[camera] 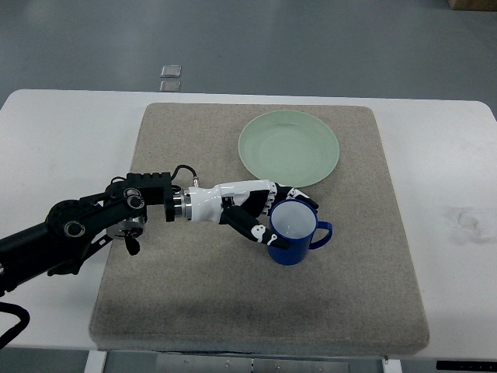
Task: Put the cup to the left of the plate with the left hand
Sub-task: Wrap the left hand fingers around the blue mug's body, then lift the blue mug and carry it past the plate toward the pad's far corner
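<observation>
White table (54, 132) on grey floor (256, 39), one beige mat (256, 303), one pale green plate (289, 148), one blue cup (294, 233) upright just below plate, left hand (260, 210) fingers wrapped around cup's left side

Left hand (252, 208) around blue cup (293, 235)

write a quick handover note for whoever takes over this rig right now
Left hand: fingers wrapped around the blue cup, which stands upright on the grey mat, handle pointing right.
Right hand: not in view.
Green plate: empty, on the mat's far side; the cup sits just in front of it, not to its left.
Done: cup grasped.
Left: carry the cup to the mat area left of the plate and release.
</observation>
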`<action>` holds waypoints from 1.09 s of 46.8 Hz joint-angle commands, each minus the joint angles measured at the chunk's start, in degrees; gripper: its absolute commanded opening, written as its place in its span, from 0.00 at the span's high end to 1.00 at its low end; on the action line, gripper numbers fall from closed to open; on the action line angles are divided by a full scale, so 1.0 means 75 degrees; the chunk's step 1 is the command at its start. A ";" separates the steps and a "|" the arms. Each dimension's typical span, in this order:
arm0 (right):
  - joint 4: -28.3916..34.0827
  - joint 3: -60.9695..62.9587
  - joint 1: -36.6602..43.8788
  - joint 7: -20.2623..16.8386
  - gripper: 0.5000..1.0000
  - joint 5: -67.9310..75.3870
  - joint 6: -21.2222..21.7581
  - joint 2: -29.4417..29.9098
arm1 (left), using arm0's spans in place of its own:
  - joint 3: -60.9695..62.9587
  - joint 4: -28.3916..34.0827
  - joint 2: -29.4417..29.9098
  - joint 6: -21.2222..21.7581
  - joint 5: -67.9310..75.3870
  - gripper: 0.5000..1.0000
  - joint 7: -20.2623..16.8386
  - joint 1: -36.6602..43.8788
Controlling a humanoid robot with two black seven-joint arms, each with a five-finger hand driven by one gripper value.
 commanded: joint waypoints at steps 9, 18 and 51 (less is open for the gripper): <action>0.0000 0.0000 0.0000 0.0000 0.14 -0.0006 0.0002 0.0000 | -0.0017 0.0000 -0.0001 -0.0002 0.0000 0.65 -0.0031 0.0001; 0.0000 0.0000 0.0000 0.0000 0.14 -0.0006 0.0002 0.0000 | -0.0099 0.0000 -0.0001 0.0080 -0.0035 0.65 -0.0042 0.0001; 0.0000 0.0000 0.0000 0.0000 0.14 0.0006 0.0002 0.0000 | -0.1176 0.0035 0.0315 0.2341 -0.0199 0.82 -0.0077 -0.0022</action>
